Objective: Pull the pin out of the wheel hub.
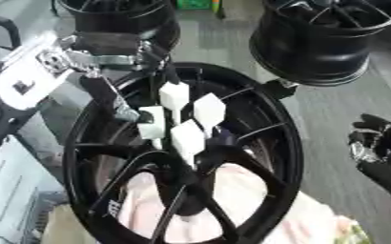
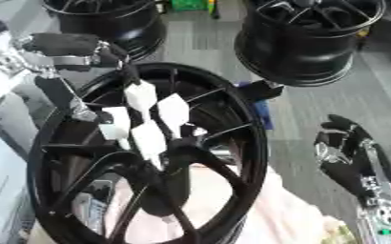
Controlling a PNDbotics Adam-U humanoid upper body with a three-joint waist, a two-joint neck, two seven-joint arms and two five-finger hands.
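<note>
Left robot hand (image 1: 178, 119) reaches down from the upper left over the big black wheel hub (image 1: 182, 157), its dark fingers (image 1: 175, 95) close to four white blocks at the hub's centre. The blocks cover the spot where the spokes meet, so the pin cannot be made out, nor whether the fingers are pinching anything. Under the hub lies a pale pink cloth (image 1: 241, 209), showing between the spokes. Two more black rims stand on the floor beyond, one at the upper right (image 1: 328, 38) and one at the upper left (image 1: 119, 16). Right robot hand (image 2: 349, 157) rests well apart at the right edge, relaxed, holding nothing.
</note>
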